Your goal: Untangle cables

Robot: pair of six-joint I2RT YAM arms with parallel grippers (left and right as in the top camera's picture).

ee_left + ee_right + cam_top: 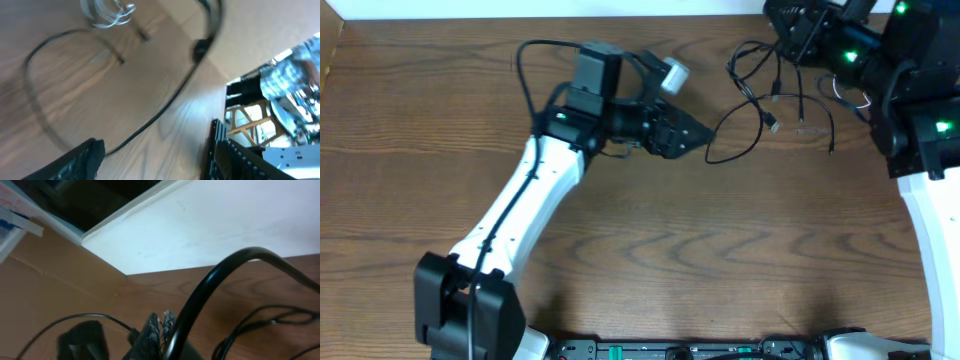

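Observation:
Thin black cables (757,100) hang tangled in loops over the table's back right, their small plug ends (775,124) pointing toward the front. A bit of white cable (848,96) shows beside the right arm. My left gripper (695,132) hovers just left of the nearest black loop, open and empty. Its wrist view shows a black cable (165,107) curving across the wood between the spread fingers (87,155), with a blurred whitish coil (107,15) beyond. My right gripper (161,322) is shut on the back edge of the tangle.
A thick black arm wire (210,285) arches in front of the right fingers. The right arm's wrist end with green lights crowds the back right corner. A white wall (210,225) borders the table's far edge.

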